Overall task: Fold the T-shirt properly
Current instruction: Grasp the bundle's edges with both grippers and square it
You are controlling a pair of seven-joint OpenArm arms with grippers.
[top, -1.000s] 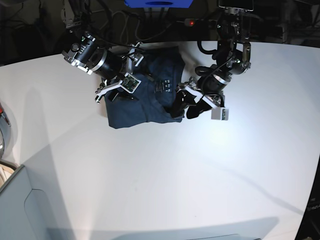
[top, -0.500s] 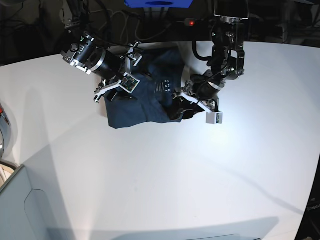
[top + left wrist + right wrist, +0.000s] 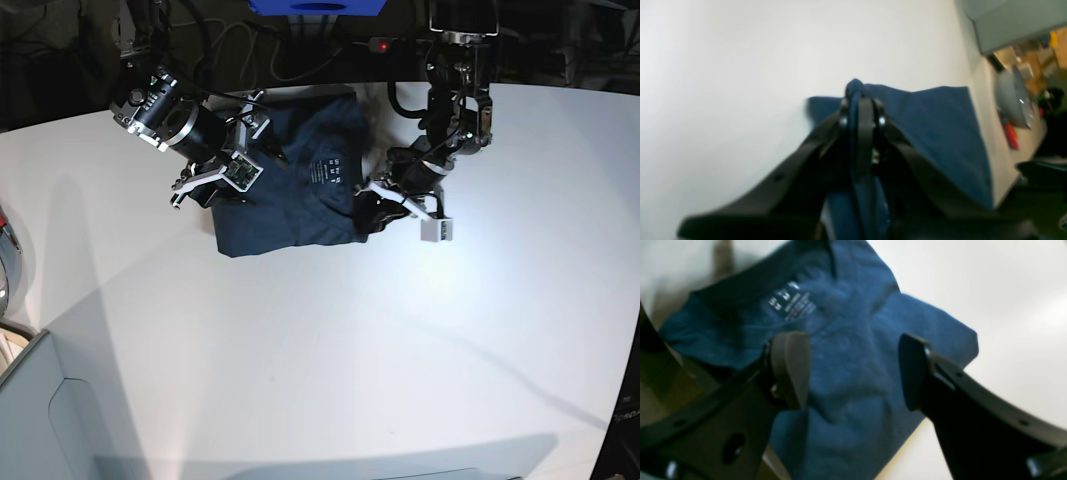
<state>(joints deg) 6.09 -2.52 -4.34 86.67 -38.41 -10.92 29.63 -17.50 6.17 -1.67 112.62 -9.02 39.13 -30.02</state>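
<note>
T-shirt [image 3: 290, 190] sits at the far edge of the white bench [image 3: 330, 360], already a compact navy rectangle w/ the white neck label [image 3: 791, 301] facing up.

Left gripper [image 3: 862, 116]: fingers [image 3: 864, 133] pressed together on a bunched fold of cloth, a lump of navy poking out just past the tips. From there the fabric runs away from the pinch toward the opposite side of the shirt, taut-ish, sloping down to the bench. In the base view this arm is at the shirt's right edge, low, touching cloth.

Right gripper [image 3: 853, 370]: fingers [image 3: 790, 370] spread wide, nothing between them, hovering over the middle of the shirt w/ the label just beyond the tips. Not touching, as far as I can tell; blur makes the gap hard to judge.

Relation that matters, imo: the held edge is on the left arm's side, and the shirt's body lies across from it toward the right arm. Long axis of the bundle runs roughly left-right in the base view. So the left arm owns the cloth; the right is nearer the centre and free to pin or smooth.

Risk: the pinch looks thick, maybe several layers.
</note>
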